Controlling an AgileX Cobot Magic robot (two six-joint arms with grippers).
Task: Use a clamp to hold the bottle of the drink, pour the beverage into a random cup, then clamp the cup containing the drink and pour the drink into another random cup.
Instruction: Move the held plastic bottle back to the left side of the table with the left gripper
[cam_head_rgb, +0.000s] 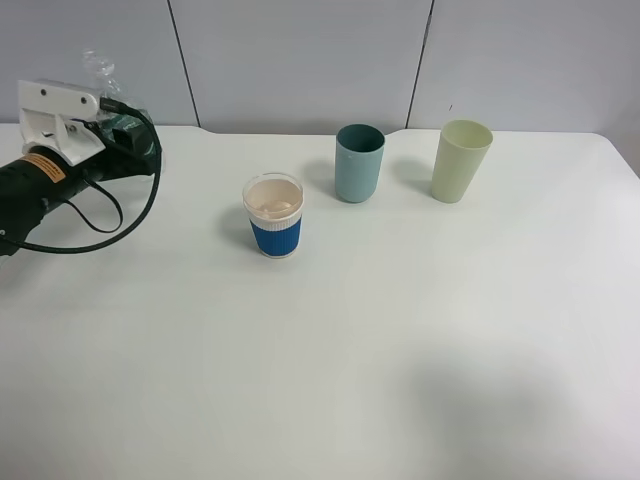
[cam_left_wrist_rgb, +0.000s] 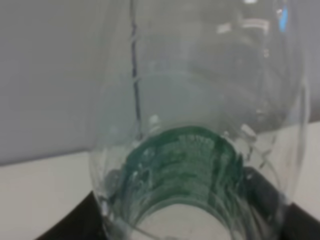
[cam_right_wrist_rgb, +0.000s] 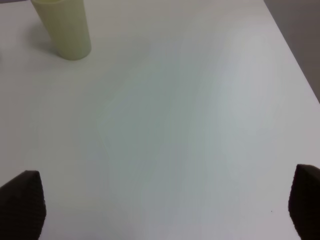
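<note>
The left end effector (cam_head_rgb: 112, 140) is clamped on the bottle (cam_left_wrist_rgb: 185, 150) and holds it above the tabletop (cam_head_rgb: 330, 380), far at 10 o'clock from the blue cup (cam_head_rgb: 273, 216). The right end effector (cam_right_wrist_rgb: 162, 200) stands wide apart and empty. I cannot tell if the cup is filled yet. I judge the first pour is done. Next, the bottle must be set down at the back left and released.

1. Bottle (cam_left_wrist_rgb: 200, 150) fills the left wrist view, blurred; both ends run off the frame, label marks unreadable.
2. From above, the left arm (cam_head_rgb: 60, 160) hides most of the bottle.
3. Right gripper (cam_right_wrist_rgb: 162, 207): only 2 dark fingertips show, cropped.
4. Pale green cup (cam_right_wrist_rgb: 62, 30): rim cropped.
</note>
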